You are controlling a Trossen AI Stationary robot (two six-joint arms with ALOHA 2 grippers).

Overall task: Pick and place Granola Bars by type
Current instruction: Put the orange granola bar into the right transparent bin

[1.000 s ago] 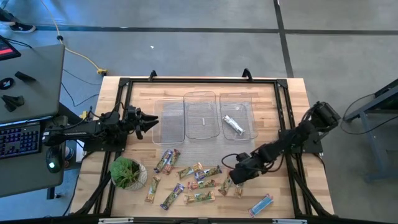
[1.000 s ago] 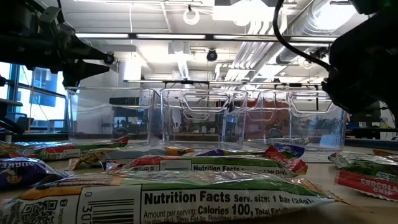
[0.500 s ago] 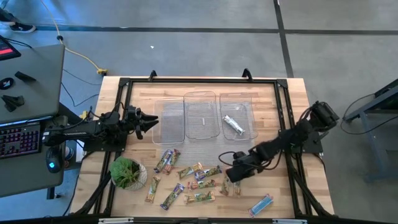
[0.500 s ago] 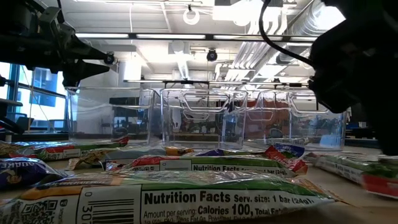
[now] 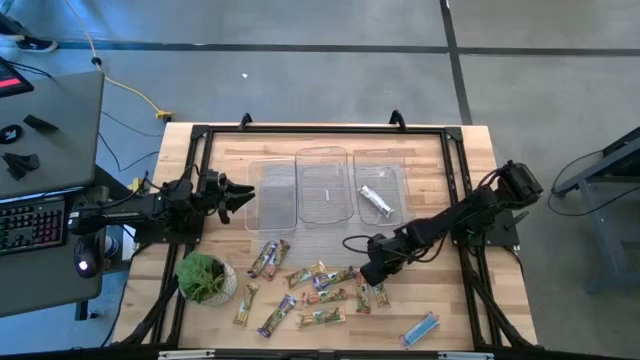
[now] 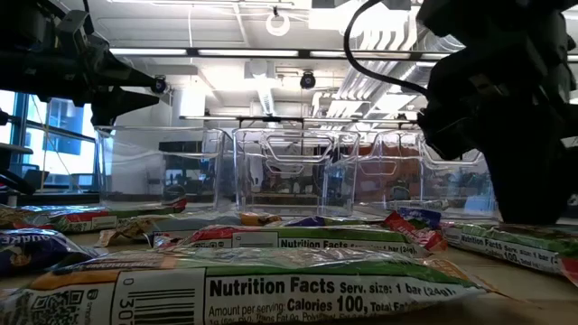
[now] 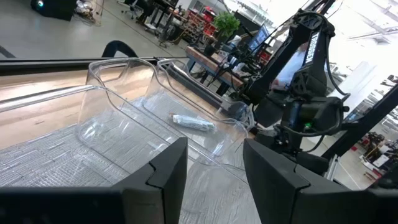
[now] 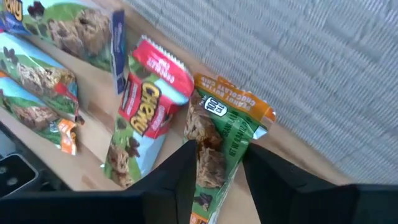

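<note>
Tray bar (image 5: 376, 201) perhaps silver, blurred.

Granola Bars (image 5: 310, 287) scattered flat, one in tray

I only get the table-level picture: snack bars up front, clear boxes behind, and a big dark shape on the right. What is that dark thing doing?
Observer: That is the right gripper, down at a green-wrapped bar with an orange end, in the loose pile.
Operator: Is anything in the boxes yet?
Observer: One silver-wrapped bar lies in the right tray; the other two look empty from above.
Operator: And the dark shape at top left?
Observer: The left gripper, open and holding nothing, beside the left tray.
</note>
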